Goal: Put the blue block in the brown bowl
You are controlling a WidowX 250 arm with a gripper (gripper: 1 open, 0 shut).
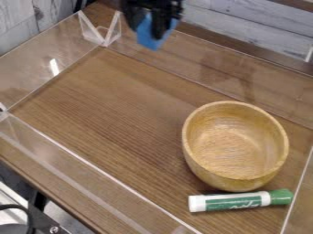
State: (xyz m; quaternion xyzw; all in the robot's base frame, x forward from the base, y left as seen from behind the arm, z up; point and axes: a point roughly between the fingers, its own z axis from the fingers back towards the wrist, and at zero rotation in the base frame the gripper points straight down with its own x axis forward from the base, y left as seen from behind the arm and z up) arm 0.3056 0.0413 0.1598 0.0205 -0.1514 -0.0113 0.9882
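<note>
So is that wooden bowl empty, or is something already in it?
Empty. The brown bowl shows only bare wood grain inside; the blue block is up at the back, held between the arm's jaws.

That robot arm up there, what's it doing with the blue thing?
The robot's fingers are pinched shut on the blue block, holding it up in the air at the far side of the wooden table. It wants to drop the block into the brown bowl, which sits empty nearer the front on the right. A green-and-white marker lies just in front of the bowl. The block isn't over the bowl yet.
</note>
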